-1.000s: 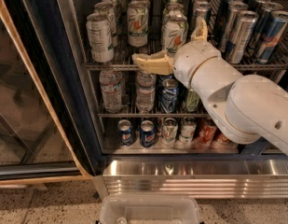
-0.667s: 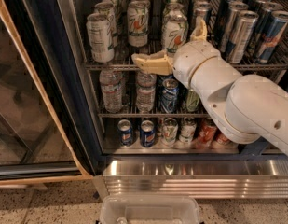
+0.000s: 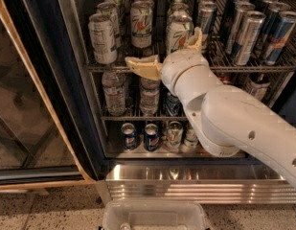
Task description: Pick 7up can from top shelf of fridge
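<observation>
While the gripper (image 3: 163,46) hangs open-jawed at the top shelf (image 3: 114,67), it holds nothing.
From the left: the fridge (image 3: 195,188) door (image 3: 13,104) stands swung wide; a plain white can (image 3: 102,37) fronts the shelf; the 7up can (image 3: 178,32) stands upright between the spread fingers, contact unclear; slim blue cans (image 3: 277,32) fill the right.

gripper (image 3: 163,46) | fingers spread wide, at top shelf (image 3: 109,67) front rail | 7up can (image 3: 178,32) upright just behind it
</observation>
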Controlling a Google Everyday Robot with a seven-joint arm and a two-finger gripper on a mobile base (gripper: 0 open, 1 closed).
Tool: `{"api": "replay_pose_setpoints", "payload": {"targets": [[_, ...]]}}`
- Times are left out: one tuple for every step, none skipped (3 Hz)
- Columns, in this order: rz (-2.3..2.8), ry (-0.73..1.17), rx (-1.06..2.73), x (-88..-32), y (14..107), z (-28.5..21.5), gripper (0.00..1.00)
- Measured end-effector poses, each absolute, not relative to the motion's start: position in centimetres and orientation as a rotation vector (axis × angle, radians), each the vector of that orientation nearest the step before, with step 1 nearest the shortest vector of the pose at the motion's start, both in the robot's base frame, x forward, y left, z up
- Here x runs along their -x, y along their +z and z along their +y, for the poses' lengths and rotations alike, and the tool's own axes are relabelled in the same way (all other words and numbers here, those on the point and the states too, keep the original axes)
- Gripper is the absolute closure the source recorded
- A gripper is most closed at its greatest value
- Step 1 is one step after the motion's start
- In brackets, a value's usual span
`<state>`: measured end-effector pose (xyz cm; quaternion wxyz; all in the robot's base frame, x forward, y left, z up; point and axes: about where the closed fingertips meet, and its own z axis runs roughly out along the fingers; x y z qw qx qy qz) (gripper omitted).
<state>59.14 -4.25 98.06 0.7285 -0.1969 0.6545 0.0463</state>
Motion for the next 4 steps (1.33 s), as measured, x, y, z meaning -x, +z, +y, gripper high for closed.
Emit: {"api": "replay_pose_setpoints", "payload": {"targets": [[1.453, 0.022, 0.363, -59.4, 98.1, -4.2, 0.00], [1.448, -0.063, 0.298, -59.6, 98.3, -4.6, 0.00], [1.445, -0.111, 0.241, -59.9, 98.1, -5.2, 0.00], [1.435, -0.133, 0.199, -60.3, 97.8, -5.7, 0.00]]}}
